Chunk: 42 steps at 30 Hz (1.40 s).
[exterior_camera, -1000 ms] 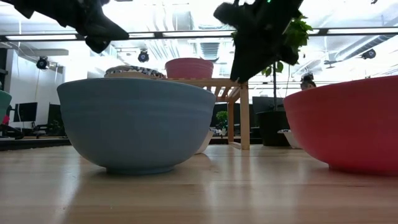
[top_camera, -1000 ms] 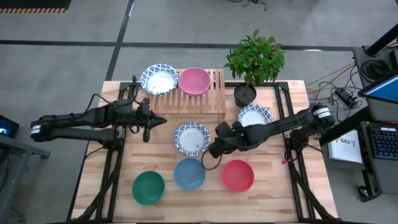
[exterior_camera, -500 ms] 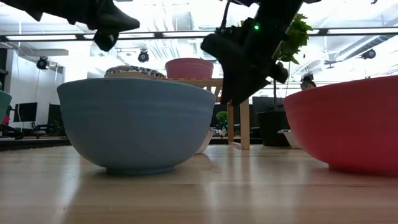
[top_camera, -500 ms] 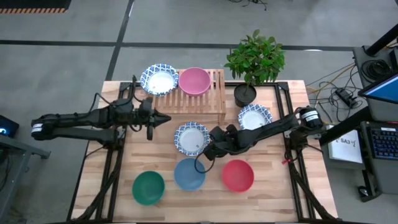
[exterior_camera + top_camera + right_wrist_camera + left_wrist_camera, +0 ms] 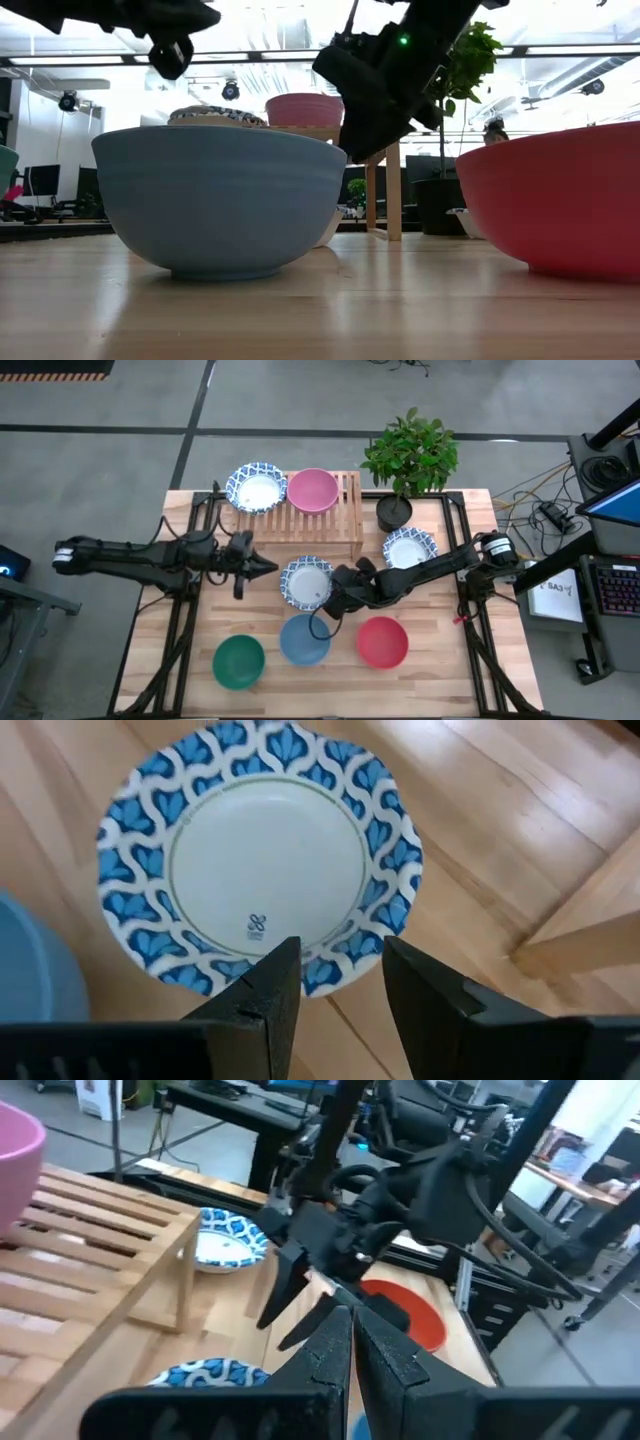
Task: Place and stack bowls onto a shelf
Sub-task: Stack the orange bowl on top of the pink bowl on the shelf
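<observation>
Light wood table (image 5: 450,670), grey floor (image 5: 100,460), bright ceiling lights (image 5: 260,30)

green bowl (image 5: 3,165): low view, cut by left edge, only a sliver shows
red bowl (image 5: 553,200): low view, right side cut off
patterned bowl on shelf (image 5: 217,117): mostly hidden behind blue bowl (image 5: 220,196), only rim top shows
pink bowl (image 5: 18,1166): left wrist view, cut by left edge
centre patterned bowl (image 5: 306,581): right rim partly under right gripper (image 5: 332,603)
person (image 5: 493,131): far right, too small to tell more

Two bowls (image 5: 284,490) on the shelf (image 5: 320,523), apparently unstacked.
</observation>
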Each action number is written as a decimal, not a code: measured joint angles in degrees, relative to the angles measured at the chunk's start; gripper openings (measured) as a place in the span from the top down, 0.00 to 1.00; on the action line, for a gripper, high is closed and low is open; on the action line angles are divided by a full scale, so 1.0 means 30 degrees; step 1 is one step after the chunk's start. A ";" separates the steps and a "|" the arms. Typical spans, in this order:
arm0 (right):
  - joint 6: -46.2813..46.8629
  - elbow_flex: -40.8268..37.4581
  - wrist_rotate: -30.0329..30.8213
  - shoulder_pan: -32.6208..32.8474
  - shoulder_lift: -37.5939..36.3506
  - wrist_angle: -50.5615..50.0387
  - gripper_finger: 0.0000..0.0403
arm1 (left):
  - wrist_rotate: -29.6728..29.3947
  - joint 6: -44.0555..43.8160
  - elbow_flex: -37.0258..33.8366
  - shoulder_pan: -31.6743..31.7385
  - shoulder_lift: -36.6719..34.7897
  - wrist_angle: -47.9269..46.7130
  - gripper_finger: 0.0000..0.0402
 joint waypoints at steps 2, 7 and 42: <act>-0.0354 -0.0015 0.0034 -0.0026 0.0000 0.0637 0.67 | -0.0359 0.0000 0.0000 -0.0477 -0.0010 0.0171 1.00; -0.0717 -0.0022 0.0315 -0.0036 0.0000 0.2489 0.67 | -0.1447 -0.0225 -0.0051 -0.1575 0.0163 0.0942 1.00; -0.1941 -0.0117 0.0891 -0.0444 0.0007 0.2762 0.70 | -0.2631 -0.0649 -0.0113 -0.2555 0.1659 0.0839 1.00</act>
